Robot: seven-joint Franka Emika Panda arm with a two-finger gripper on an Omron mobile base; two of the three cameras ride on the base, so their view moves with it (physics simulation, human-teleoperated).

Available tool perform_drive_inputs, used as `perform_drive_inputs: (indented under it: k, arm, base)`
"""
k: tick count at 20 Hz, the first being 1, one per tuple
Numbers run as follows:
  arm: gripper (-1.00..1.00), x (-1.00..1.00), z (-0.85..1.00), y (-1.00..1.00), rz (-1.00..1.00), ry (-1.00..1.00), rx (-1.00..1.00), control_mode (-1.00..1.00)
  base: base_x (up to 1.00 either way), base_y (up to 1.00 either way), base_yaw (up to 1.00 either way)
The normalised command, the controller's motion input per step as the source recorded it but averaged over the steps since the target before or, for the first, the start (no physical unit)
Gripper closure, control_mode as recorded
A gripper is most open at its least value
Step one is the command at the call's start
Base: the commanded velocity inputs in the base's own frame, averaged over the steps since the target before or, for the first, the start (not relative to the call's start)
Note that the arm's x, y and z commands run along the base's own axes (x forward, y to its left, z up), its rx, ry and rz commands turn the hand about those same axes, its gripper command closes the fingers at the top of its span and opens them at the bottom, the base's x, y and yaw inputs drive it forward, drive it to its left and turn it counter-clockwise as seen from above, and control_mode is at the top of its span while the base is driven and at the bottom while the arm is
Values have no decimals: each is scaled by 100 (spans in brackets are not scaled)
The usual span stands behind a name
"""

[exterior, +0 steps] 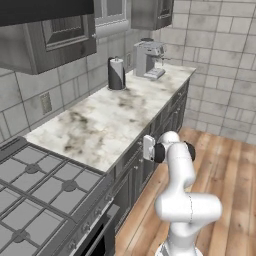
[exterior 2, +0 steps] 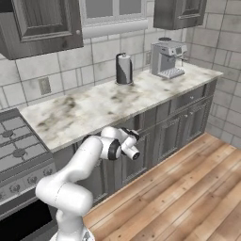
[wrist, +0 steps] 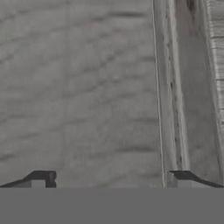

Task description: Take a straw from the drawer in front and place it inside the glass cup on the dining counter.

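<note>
Drawers in the dark grey panelled cabinet run [exterior 2: 186, 100] under the white marble worktop with brownish veins [exterior: 115, 117] all sit shut, so what they hold cannot be told. Pressed close against that cabinet front is the white arm's two-finger gripper [wrist: 109, 180], its dark fingertips [wrist: 41, 178] standing wide apart with nothing between them; the hand view faces grey wood grain [wrist: 78, 87]. On the worktop stand a dark paper-towel roll [exterior: 116, 73] and a silver coffee machine [exterior: 149, 59]; a grey gas hob [exterior: 40, 195] adjoins it
</note>
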Motion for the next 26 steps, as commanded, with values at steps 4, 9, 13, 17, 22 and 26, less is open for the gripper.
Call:
perform_drive_inputs:
  k: [4,9,13,17,22,26]
  arm:
    - [-100,-10,-7,46,0,0,0,-100]
    - [-100,-28,0,50,0,0,0,-100]
    - [-100,-13,2,51,0,0,1,-100]
    - [100,-4,8,62,0,0,0,-100]
    - [100,-73,0,23,0,-4,0,-100]
    - [100,-100,0,0,0,-8,0,-100]
  base:
    - [0,0,0]
    - [0,0,0]
    - [0,0,0]
    - [0,0,0]
    - [0,0,0]
    - [0,0,0]
